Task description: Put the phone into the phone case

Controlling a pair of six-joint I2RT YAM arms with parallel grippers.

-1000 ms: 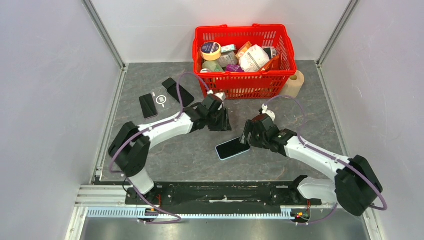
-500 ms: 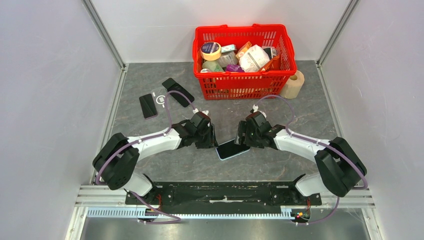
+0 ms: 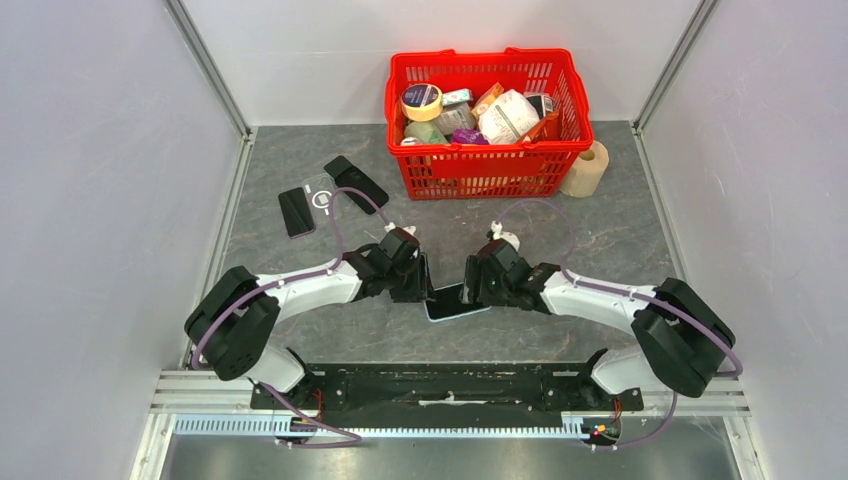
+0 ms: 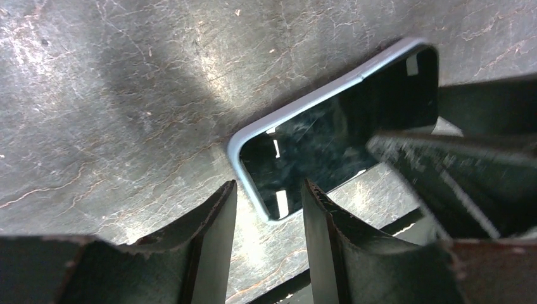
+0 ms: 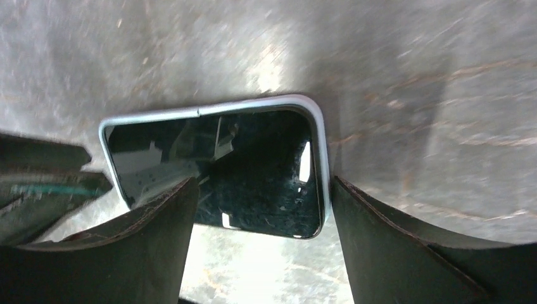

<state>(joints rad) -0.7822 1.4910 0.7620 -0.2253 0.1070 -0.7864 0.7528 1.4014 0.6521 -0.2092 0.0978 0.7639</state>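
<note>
Okay, phone (image 3: 452, 300) flat on table (image 3: 600, 240), screen up, near the front edge, between both claws. At one end the left claw (image 4: 269, 187) has fingers partly apart, nothing clamped. Opposite, the right claw (image 5: 264, 180) is wide apart: one finger beside the phone's end, the other over its screen, no grip. Well apart, far left, lies the clear case (image 3: 322, 197).

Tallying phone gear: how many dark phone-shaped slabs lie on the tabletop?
3: the phone near centre; far left, one slab left of the clear case and another right of it. The basket may hide others.
</note>
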